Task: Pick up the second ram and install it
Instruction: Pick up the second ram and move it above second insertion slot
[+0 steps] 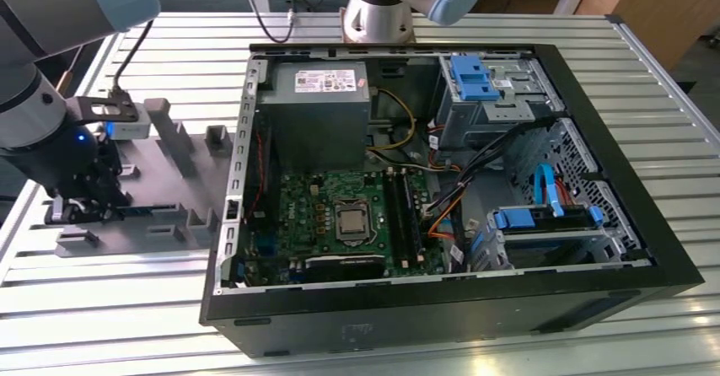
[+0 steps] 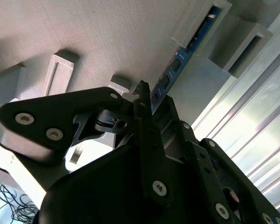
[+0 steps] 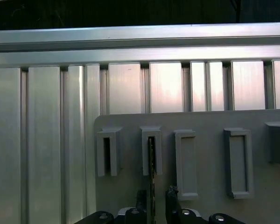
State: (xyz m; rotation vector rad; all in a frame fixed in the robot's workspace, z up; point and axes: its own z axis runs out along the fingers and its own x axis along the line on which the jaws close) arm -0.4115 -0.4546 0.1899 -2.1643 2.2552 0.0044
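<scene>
Ram (image 3: 151, 177) is standing on edge in one of the upright pockets of the gray holder (image 3: 210, 126), and from my seat that's where the gripper (image 3: 156, 192) is too. In the first wrist view the fingertips (image 3: 171, 193) sit one on each side of the stick. The jaws are set narrow, but I can see a sliver of holder between the board and at least one tip, so I wouldn't call it clamped. On the other side the gap is too thin for me to judge.

The second wrist view looks along the stick. It shows the blue board with dark chips (image 2: 177, 65) running from its pocket toward the black finger linkage, and one fingertip (image 2: 142, 91) just beside its edge.

In the exterior view the gripper (image 1: 81, 203) hangs low over the holder (image 1: 169, 153) on the exterior view's left, on the slatted metal table (image 1: 113, 308). The open PC case (image 1: 450, 308) lies well apart on the exterior view's right, its green motherboard (image 1: 326, 199) facing up.
</scene>
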